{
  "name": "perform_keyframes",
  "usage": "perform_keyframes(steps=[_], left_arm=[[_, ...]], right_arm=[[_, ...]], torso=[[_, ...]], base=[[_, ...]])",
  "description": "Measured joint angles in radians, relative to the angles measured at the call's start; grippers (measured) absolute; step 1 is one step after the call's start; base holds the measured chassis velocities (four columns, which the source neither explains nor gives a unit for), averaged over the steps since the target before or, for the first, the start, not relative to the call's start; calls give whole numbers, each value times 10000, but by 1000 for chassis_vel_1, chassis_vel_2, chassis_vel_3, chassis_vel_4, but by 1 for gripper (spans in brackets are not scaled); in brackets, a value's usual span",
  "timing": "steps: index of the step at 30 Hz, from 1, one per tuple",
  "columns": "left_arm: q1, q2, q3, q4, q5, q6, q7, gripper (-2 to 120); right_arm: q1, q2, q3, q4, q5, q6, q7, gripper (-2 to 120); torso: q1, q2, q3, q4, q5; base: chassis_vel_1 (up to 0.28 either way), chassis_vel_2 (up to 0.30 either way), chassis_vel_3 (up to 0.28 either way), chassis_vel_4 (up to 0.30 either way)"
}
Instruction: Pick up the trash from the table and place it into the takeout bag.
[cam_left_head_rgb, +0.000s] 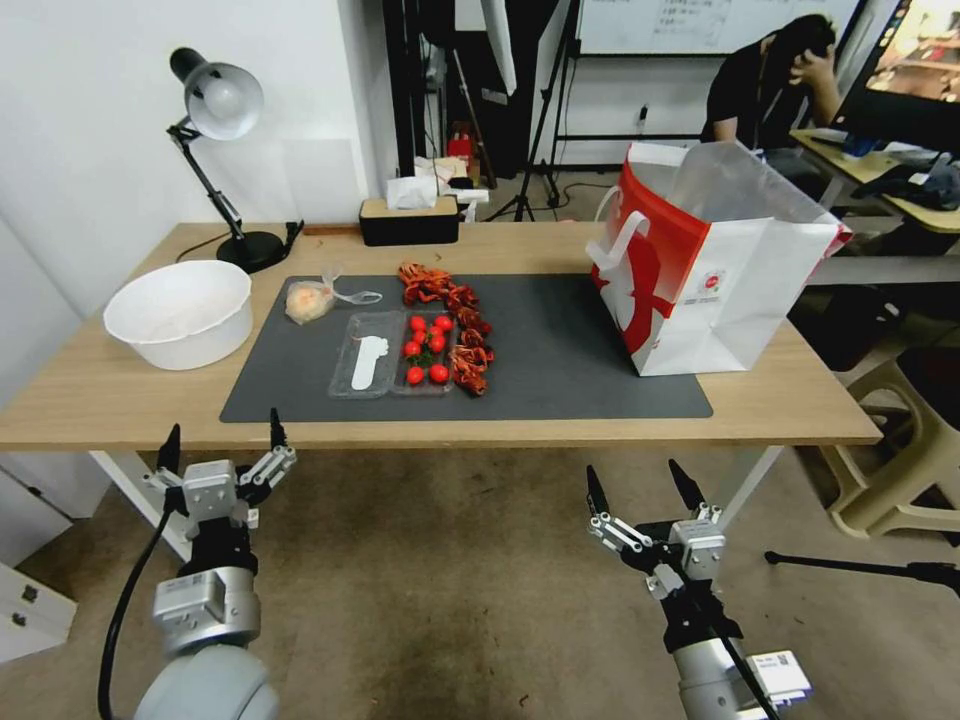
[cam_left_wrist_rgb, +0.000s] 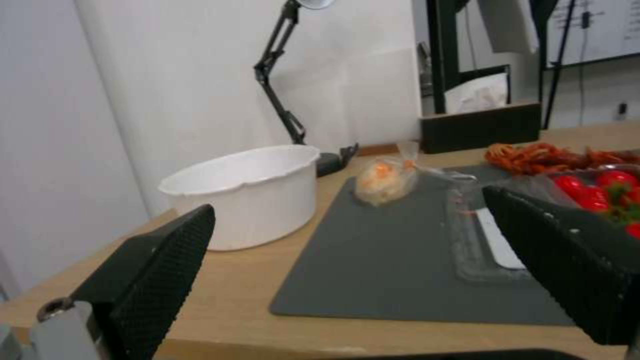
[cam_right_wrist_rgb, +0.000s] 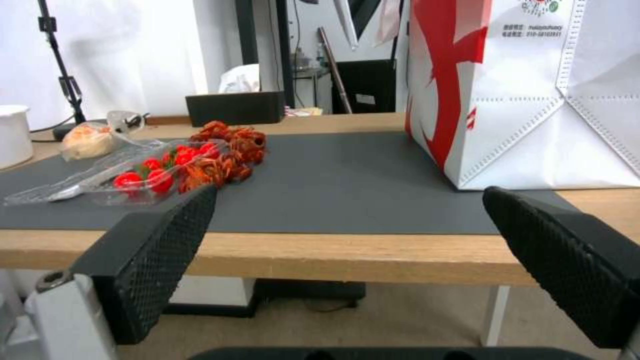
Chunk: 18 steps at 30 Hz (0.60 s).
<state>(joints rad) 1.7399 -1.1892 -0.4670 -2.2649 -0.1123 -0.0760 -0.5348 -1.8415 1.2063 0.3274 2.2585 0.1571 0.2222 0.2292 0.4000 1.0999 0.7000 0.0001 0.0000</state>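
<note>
Clear tray (cam_left_head_rgb: 392, 352) of red tomatoes (cam_left_head_rgb: 427, 350) on grey mat (cam_left_head_rgb: 560, 360); both grippers' jaws open, empty, short of the table (cam_left_head_rgb: 100, 390).

Knotted bag (cam_left_head_rgb: 308, 300), clamshell (cam_left_head_rgb: 392, 354), shells (cam_left_head_rgb: 450, 320) on mat (cam_left_head_rgb: 560, 350); takeout bag (cam_left_head_rgb: 700, 270) upright.

The table (cam_left_head_rgb: 120, 400) bears mat (cam_left_head_rgb: 560, 370), takeout bag (cam_left_head_rgb: 740, 310), bowl (cam_left_head_rgb: 180, 312), lamp (cam_left_head_rgb: 215, 110).

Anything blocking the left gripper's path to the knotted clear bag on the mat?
Nothing visible. The left gripper hangs open before the table edge. The knotted clear bag lies at the dark mat's far left corner, bare mat before it; the white bowl and clear tray flank the lane.
</note>
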Motion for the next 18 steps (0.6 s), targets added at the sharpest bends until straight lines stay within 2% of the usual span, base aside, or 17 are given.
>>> perform_keyframes(steps=[6,12,18], left_arm=[[88,-12,-18,-10,-32,-19,261,100],[309,14,-138,-59,-207,-93,898,100],[300,-1,-57,-3,-256,-108,1098,100]], right_arm=[[8,19,-42,-15,-18,2,1,100],[23,68,-51,-24,-52,3,124,100],[43,116,-51,-25,-71,-7,214,100]], torso=[[0,0,0,-1,0],[0,0,0,-1,0],[0,1,0,-1,0]], base=[[0,0,0,0],[0,0,0,0],[0,0,0,0]])
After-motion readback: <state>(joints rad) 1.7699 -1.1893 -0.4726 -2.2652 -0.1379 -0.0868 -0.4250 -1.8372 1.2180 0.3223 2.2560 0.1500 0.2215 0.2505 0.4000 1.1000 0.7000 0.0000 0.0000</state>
